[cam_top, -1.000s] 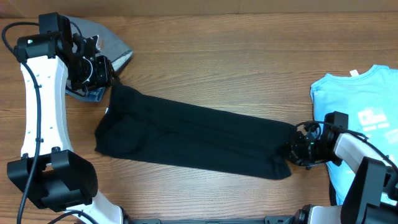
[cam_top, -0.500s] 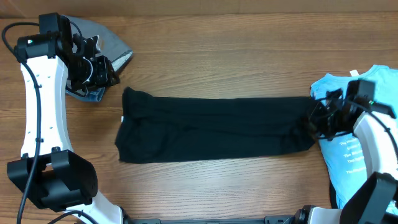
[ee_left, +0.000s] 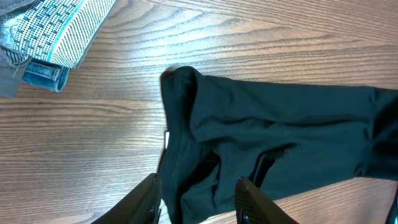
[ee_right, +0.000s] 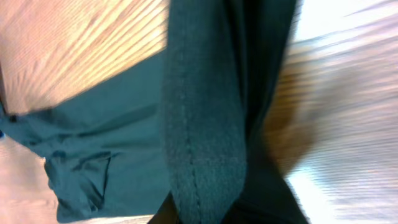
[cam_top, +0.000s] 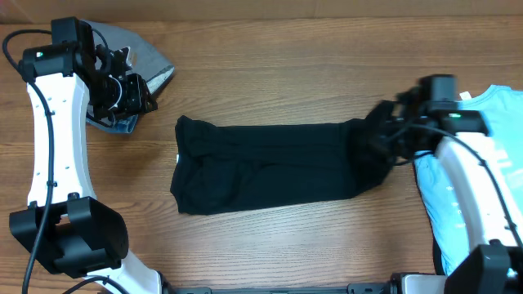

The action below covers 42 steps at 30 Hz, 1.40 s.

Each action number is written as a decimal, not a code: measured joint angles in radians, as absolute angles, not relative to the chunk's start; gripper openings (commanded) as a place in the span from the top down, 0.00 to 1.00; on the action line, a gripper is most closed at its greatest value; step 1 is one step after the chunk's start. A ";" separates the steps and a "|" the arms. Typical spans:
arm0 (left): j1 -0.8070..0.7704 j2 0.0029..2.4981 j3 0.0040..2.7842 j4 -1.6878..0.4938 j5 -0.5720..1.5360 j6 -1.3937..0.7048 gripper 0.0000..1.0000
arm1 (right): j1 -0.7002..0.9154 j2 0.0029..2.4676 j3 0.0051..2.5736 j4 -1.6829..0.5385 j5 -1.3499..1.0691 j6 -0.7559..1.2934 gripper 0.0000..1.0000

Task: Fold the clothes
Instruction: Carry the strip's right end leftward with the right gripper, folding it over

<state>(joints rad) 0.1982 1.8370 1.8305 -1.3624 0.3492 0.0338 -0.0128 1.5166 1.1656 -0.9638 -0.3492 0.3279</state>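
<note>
While the right gripper (cam_top: 382,145) is clamped on the thick stitched hem of the black T-shirt (cam_top: 261,167), that soft cotton lies mid-table (cam_top: 286,73) as a long wrinkled band, its right end drawn further left than before. The left gripper (ee_left: 198,200) hangs half-spread, empty, near a grey cloth (cam_top: 151,53). The light blue T-shirt (cam_top: 490,114) lies far right, print unreadable.
</note>
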 measured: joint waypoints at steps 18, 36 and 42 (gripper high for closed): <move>0.198 1.837 1.831 -1.378 0.349 0.034 0.57 | 0.421 1.706 1.120 -0.689 -0.334 0.611 0.92; 0.198 1.837 1.831 -1.386 0.349 0.034 0.57 | 0.458 1.742 1.118 -0.601 -0.388 0.610 0.75; 0.198 1.837 1.831 -1.392 0.349 0.034 0.59 | 0.355 1.631 1.122 -0.686 -0.377 0.588 0.95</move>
<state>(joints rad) 0.1982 1.8370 1.8305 -1.3918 0.3492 0.0338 0.3546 1.6310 1.1217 -0.6865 -0.3767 0.5877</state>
